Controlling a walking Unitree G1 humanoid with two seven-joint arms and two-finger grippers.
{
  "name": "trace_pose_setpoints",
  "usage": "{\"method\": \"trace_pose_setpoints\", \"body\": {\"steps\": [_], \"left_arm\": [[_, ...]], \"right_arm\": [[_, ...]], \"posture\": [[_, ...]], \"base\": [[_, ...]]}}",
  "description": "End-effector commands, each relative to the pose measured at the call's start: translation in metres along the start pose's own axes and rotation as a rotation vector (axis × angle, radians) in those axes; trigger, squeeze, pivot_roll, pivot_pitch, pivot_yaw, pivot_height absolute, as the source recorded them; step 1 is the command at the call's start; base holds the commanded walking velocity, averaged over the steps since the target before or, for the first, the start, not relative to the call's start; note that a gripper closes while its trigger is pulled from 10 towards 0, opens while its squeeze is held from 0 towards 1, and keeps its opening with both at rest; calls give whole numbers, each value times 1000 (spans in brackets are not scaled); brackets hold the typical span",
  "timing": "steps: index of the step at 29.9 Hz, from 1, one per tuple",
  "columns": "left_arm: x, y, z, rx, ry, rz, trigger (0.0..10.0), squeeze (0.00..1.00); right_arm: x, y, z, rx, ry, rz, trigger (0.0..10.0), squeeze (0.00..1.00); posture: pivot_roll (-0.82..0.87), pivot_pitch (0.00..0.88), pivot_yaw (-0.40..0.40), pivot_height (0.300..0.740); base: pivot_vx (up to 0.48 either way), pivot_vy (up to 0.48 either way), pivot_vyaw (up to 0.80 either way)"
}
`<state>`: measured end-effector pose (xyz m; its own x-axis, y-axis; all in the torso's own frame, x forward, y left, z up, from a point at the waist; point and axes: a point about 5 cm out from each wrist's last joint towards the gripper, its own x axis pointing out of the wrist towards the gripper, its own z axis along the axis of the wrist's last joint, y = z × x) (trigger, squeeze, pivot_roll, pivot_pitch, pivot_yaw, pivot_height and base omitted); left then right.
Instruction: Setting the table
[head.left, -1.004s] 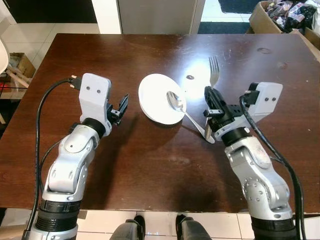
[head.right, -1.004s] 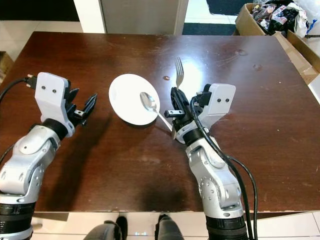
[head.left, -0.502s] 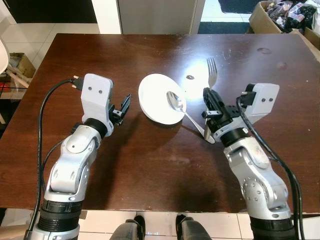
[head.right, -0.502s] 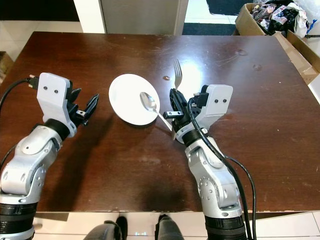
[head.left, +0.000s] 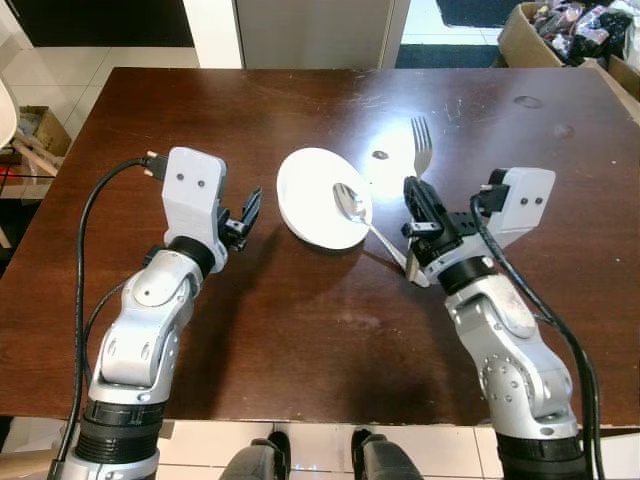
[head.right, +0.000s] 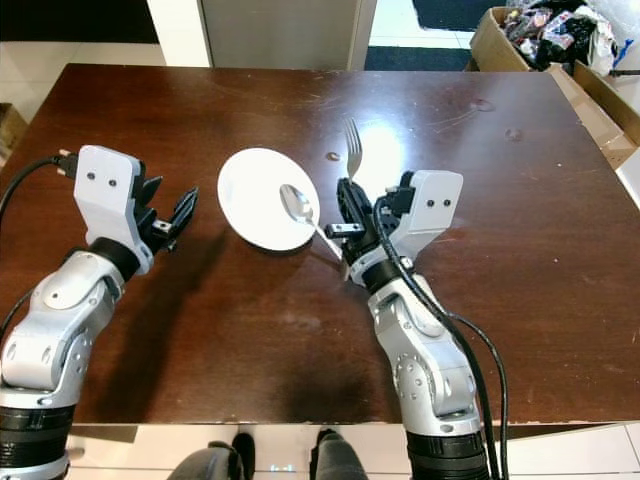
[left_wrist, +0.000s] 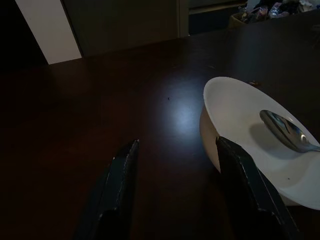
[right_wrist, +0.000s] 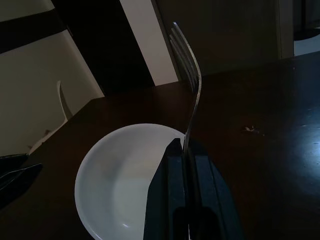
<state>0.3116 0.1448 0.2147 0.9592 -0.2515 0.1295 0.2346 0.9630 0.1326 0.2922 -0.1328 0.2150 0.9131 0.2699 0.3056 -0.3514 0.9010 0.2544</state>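
Right gripper (head.left: 418, 215) is clamping its fingers on a fork (head.left: 422, 150), holding it above the dark wooden table (head.left: 300, 320) just right of the white plate (head.left: 312, 200), tines pointing away from the robot; a spoon (head.left: 352, 205) is lying with its bowl on the plate's right part, handle running off the rim toward the right gripper; left gripper (head.left: 248, 212) is hovering just left of the plate, fingers (left_wrist: 122, 170) spread apart and holding nothing; cardboard boxes (head.left: 560, 30) are sitting on the floor beyond the table's far right corner.
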Motion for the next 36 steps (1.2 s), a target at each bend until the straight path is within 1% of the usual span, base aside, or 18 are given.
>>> {"method": "trace_pose_setpoints", "body": {"steps": [1, 7, 10, 36], "left_arm": [[-1, 0, -4, 2, 10, 1, 10000, 0], [-1, 0, -4, 4, 12, 1, 10000, 0], [-1, 0, -4, 4, 13, 1, 10000, 0], [-1, 1, -3, 10, 9, 2, 10000, 0]], "right_arm": [[-1, -3, -1, -3, 4, -9, 10000, 0], [0, -3, -1, -1, 2, -10, 10000, 0], [-1, -2, -2, 0, 2, -11, 10000, 0], [0, -3, -2, 2, -5, -16, 10000, 0]], "posture": [[-163, 109, 80, 740], [-163, 110, 80, 740], [-160, 113, 82, 740], [-159, 112, 85, 740]], "base": [[0, 0, 0], [0, 0, 0], [-300, 0, 0], [-430, 0, 0]]}}
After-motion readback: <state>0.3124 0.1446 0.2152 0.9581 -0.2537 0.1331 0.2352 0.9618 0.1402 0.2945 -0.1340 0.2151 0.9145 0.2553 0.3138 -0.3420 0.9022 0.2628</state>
